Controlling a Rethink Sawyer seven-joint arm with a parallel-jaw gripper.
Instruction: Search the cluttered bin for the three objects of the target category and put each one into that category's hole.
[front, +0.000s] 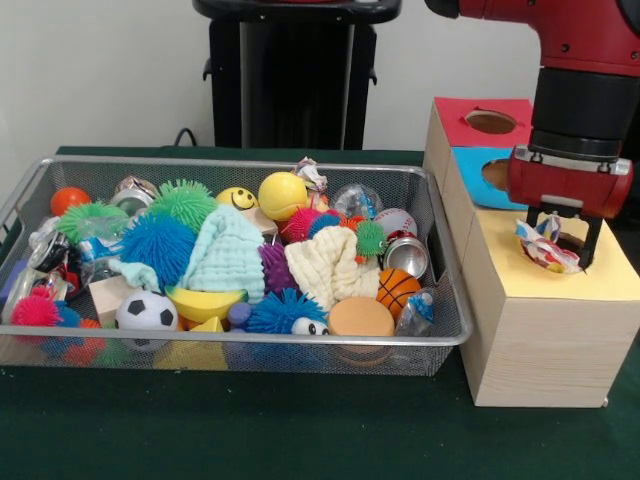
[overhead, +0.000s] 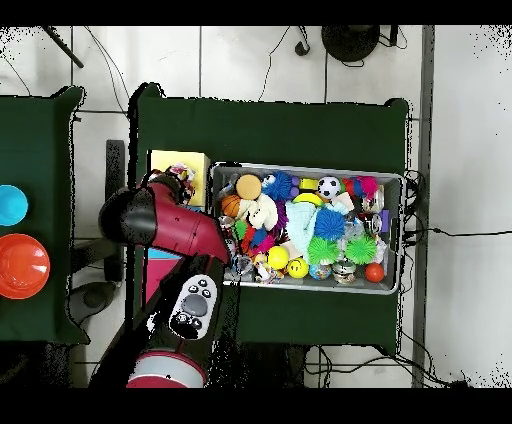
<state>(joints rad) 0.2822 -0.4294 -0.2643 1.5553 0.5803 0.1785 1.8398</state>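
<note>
Table (front: 250, 440) w/ green cloth carries wire bin (front: 440, 330), crammed w/ balls, spiky toys, cloths, crushed cans. Wooden box (front: 550, 340) stands just right of bin; yellow, blue, red tops w/ holes. Claw (front: 560, 255) hangs over yellow hole, open round crumpled wrapper (front: 545, 248), which sits in the opening.

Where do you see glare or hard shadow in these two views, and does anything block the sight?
Front view: the light is even, no hard shadows show, and only the cans and clear plastic in the bin glint. Overhead view: the white floor is very bright against the dark green table, and the arm covers much of the box.
</note>
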